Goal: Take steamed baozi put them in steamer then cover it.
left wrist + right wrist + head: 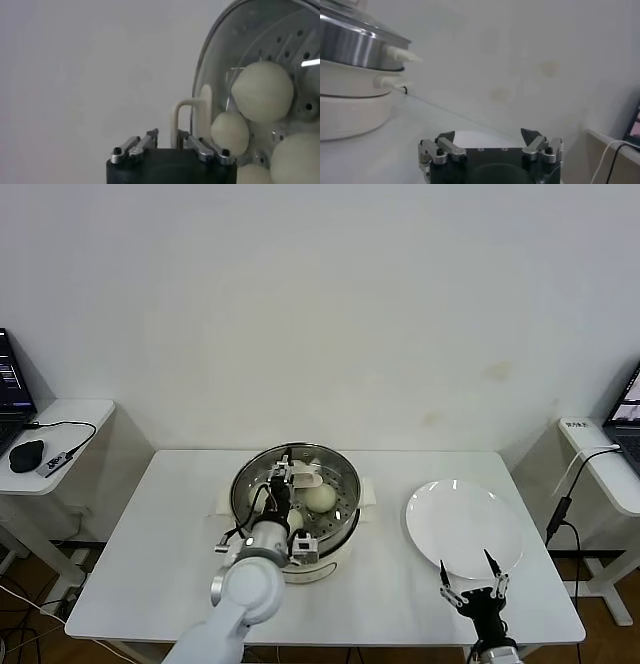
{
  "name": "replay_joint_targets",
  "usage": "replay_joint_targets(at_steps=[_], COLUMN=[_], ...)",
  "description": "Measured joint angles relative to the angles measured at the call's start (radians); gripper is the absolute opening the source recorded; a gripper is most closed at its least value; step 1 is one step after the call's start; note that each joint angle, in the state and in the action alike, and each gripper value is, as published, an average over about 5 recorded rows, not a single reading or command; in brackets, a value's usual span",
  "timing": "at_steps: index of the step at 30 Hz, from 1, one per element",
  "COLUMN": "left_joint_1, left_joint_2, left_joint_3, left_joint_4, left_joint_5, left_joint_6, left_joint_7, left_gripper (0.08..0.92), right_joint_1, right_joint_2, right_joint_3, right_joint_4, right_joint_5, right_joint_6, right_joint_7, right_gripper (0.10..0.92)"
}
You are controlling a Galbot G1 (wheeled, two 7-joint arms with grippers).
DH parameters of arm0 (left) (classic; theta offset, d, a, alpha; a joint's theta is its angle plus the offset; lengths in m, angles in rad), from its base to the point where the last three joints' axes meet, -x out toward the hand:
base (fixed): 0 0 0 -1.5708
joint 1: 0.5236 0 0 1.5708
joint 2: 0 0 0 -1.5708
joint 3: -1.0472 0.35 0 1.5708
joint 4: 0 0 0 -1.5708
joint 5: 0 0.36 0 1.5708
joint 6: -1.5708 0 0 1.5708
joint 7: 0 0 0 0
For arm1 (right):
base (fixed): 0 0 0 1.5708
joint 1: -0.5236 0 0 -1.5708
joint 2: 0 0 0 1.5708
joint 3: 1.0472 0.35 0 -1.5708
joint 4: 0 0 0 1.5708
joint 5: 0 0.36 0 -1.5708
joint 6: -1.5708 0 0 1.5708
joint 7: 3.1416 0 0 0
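Glass cover (295,494) on steel steamer (340,519), left gripper (167,142) jaws loosely astride its handle (192,117) — right gripper (474,581) open.

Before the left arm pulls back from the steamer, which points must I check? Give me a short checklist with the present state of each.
1. Baozi inside the steamer: ok, several show through the glass.
2. Cover seated on the steamer: ok, it appears to sit on the rim.
3. Left gripper free of the cover handle: cannot tell, fingers stand either side of it.
4. Plate emptied: ok.
5. Right gripper clear of the work: ok, open at the near table edge.
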Motion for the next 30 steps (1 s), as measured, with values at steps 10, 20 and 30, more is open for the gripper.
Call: replay_joint_targets(at_steps=[10,20,30], left_joint_1=[0.133,0.39,0.641], left_joint_2=[0.064,0.123,0.108], left_joint_3=[-0.04,-0.169,-0.386], left_joint_4=[-0.16,-0.314,-0.333], left_joint_5=[-0.076,-0.439,-1.074], left_joint_6=[-0.022,-0.136,-0.384], left_joint_7=[-0.049,-0.258,-0.472], left_gripper=[0.763,0.823,0.823], right_joint_1=[-0.009,-0.019,-0.057], right_joint_2=[-0.017,-0.031,-0.085], right_joint_3=[0.001,-0.006,-0.045], right_joint_4=[0.0,0.005,0.03], right_joint_5=[0.01,0.022,0.027], right_joint_6=[0.002,0.001,0.016], right_joint_7=[-0.001,-0.003,0.006], right_gripper=[0.823,0.823,0.823])
